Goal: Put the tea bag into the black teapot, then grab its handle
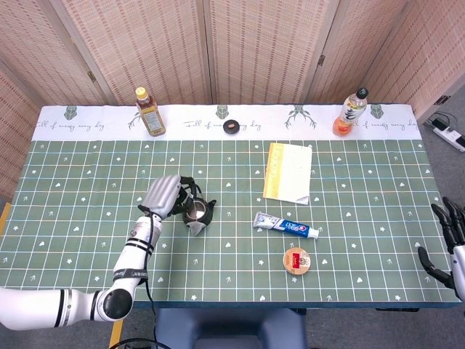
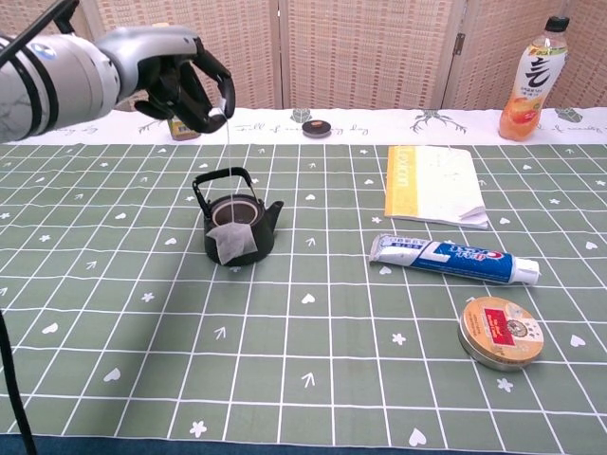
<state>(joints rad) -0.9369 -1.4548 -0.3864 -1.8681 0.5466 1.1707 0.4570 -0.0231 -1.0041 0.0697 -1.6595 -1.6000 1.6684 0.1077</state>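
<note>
The black teapot [image 1: 196, 210] [image 2: 265, 230] stands uncovered on the green mat, left of centre, its handle upright. My left hand [image 1: 166, 195] [image 2: 185, 78] is raised above and to the left of it and pinches a thin string. The tea bag [image 2: 230, 244] [image 1: 197, 226] hangs from that string, off the table, in front of the pot's near wall and below its rim. My right hand [image 1: 450, 237] hovers at the table's far right edge with fingers spread, holding nothing.
A small black lid [image 1: 232, 127] [image 2: 317, 129] lies at the back centre. A yellow notebook [image 2: 432, 185], a toothpaste tube [image 2: 453, 259] and a round tin [image 2: 500, 332] lie right of the pot. Bottles stand at the back left [image 1: 150, 112] and back right [image 2: 531, 81].
</note>
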